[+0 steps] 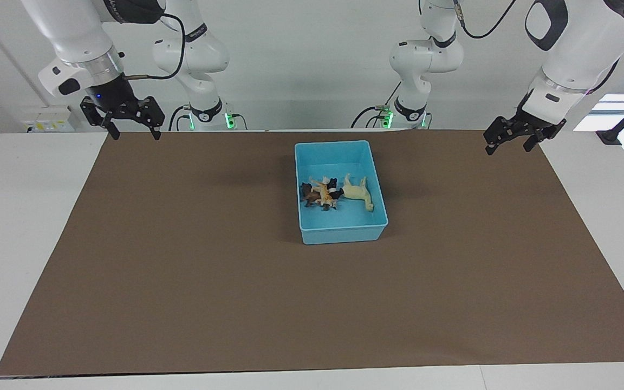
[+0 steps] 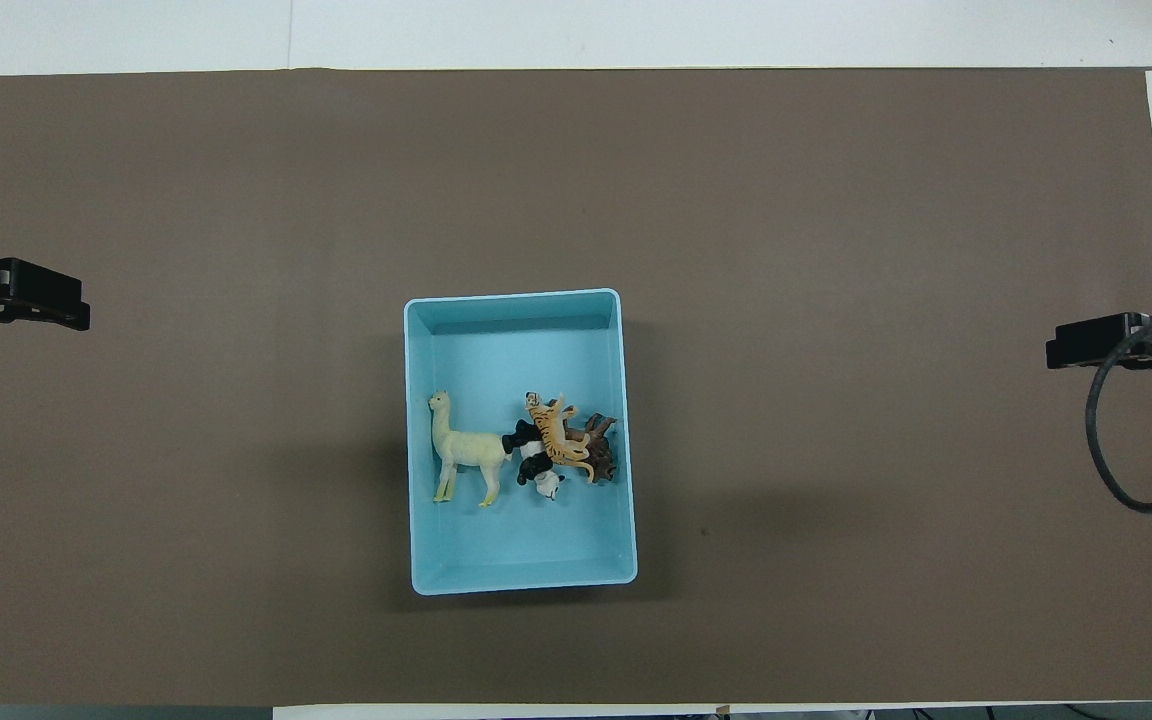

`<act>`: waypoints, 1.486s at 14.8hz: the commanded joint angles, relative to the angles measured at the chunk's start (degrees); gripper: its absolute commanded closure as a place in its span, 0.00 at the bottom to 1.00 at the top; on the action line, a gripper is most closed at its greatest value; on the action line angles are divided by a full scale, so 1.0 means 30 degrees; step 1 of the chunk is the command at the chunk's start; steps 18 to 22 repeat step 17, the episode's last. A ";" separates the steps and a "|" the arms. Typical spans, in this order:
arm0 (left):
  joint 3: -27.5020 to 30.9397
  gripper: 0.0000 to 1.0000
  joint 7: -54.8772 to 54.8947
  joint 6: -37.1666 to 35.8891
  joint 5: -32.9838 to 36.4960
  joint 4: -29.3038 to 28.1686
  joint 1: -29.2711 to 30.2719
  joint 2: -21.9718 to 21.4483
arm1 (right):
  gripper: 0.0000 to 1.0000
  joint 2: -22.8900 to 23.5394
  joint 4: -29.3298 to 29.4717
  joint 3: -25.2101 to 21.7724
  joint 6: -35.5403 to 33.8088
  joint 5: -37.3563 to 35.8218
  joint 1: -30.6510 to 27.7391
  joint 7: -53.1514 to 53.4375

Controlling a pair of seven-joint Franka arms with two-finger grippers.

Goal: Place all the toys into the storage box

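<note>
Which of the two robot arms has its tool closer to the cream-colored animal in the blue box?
Left. The left tool hangs over the mat's edge at that arm's end, on the cream animal's side of the blue box. The right tool hangs clearly farther off.

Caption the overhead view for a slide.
Llama, panda, tiger and lion lie in the blue storage box; both grippers empty.

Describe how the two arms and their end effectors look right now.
Both arms are glossy white with rounded joints and black patches. Each carries a black two-finger end effector: left end effector, right end effector. Black cables loop along both; the right arm's wrist has a silver metal ring. Green lights glow at both bases.
</note>
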 commanded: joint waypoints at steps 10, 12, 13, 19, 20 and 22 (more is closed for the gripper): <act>0.0141 0.00 0.2381 0.0579 -0.0214 -0.0182 0.0072 -0.0122 | 0.00 0.0413 0.0513 0.0170 -0.0489 -0.0594 -0.0506 -0.0734; 0.0141 0.00 0.2352 0.0608 -0.0214 -0.0153 0.0014 -0.0035 | 0.00 0.0413 0.0484 0.0170 -0.0489 -0.0565 -0.0536 -0.0617; 0.0112 0.00 0.2352 0.0696 -0.0185 0.0021 -0.0132 0.0140 | 0.00 0.0384 0.0455 0.0170 -0.0518 -0.0565 -0.0507 -0.0616; 0.0054 0.00 0.2322 0.0550 -0.0039 0.0110 -0.0571 0.0171 | 0.00 0.0354 0.0454 0.0170 -0.0547 -0.0565 -0.0507 -0.0616; 0.0054 0.00 0.2322 0.0550 -0.0039 0.0110 -0.0571 0.0171 | 0.00 0.0354 0.0454 0.0170 -0.0547 -0.0565 -0.0507 -0.0616; 0.0054 0.00 0.2322 0.0550 -0.0039 0.0110 -0.0571 0.0171 | 0.00 0.0354 0.0454 0.0170 -0.0547 -0.0565 -0.0507 -0.0616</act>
